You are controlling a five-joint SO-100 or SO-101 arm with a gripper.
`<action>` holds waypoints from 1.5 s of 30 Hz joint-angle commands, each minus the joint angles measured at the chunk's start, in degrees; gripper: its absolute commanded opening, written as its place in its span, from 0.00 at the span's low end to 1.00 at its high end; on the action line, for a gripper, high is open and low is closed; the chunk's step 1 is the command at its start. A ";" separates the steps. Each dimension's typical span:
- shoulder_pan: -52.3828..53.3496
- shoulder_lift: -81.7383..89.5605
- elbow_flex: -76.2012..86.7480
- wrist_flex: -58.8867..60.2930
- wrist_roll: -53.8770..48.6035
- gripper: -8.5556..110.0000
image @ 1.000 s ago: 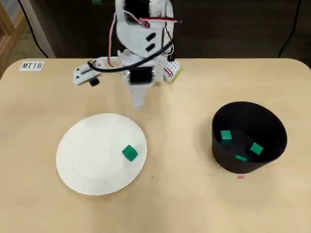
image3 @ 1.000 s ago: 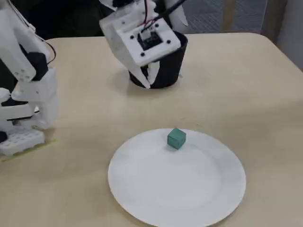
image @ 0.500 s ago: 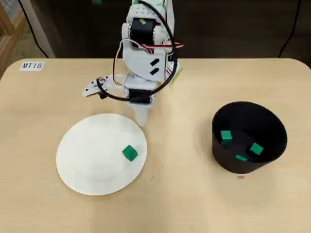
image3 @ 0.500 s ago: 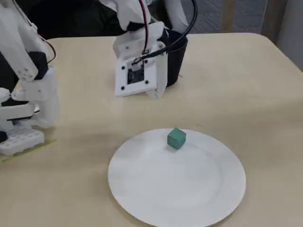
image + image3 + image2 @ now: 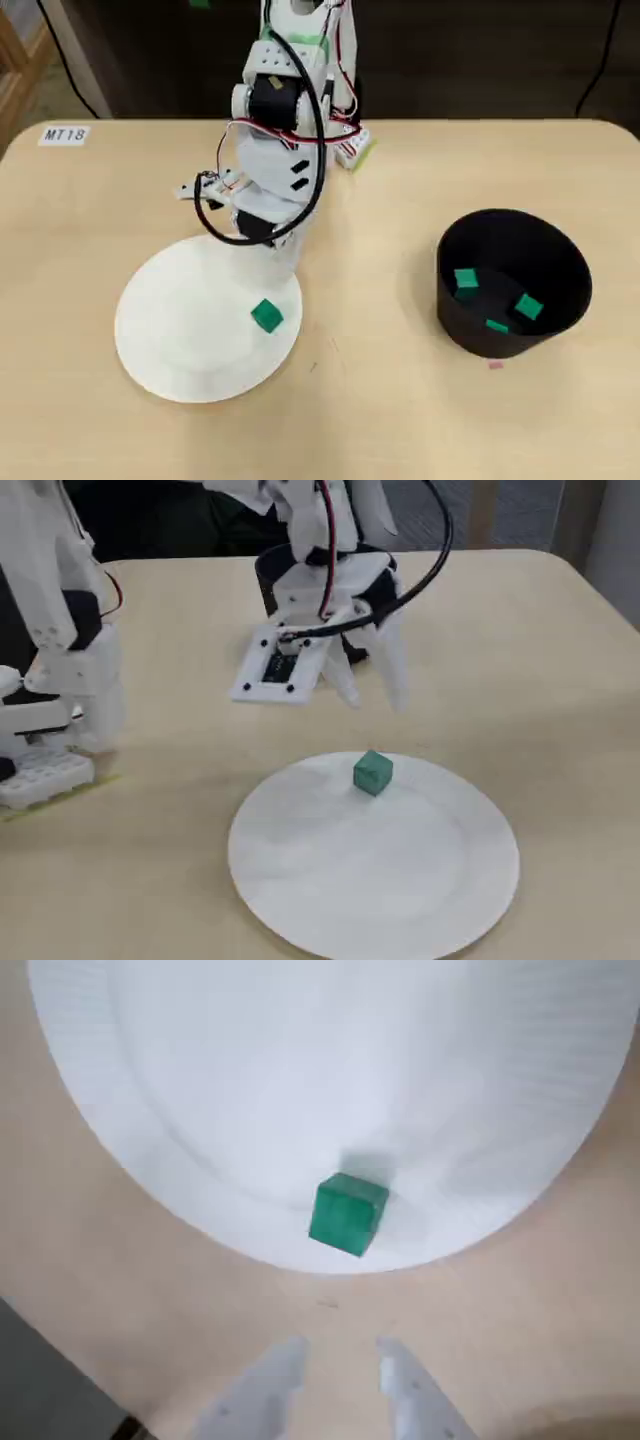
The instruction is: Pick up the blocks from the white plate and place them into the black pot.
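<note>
green block (image 5: 346,1215) | plain white plate (image 5: 170,330) | matte black pot (image 5: 560,275) | white end effector (image 5: 372,691)

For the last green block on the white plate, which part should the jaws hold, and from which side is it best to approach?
Grip the green block across two opposite flat side faces, coming down from above. It is a small cube lying flat near the rim of the white plate, with free space all around, so nothing blocks a descent. The gripper is open and not yet over it; in the wrist view the cube sits slightly rotated, so a small wrist turn may help.
</note>
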State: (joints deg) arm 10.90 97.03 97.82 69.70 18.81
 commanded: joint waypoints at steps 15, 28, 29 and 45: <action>1.67 -5.71 -3.43 2.81 7.73 0.29; 1.41 -11.60 -4.13 -0.53 8.26 0.30; 1.41 -12.13 -4.31 -0.88 8.09 0.30; 3.25 -20.30 -8.35 -5.01 6.24 0.21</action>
State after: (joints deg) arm 13.71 76.55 92.64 64.95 25.31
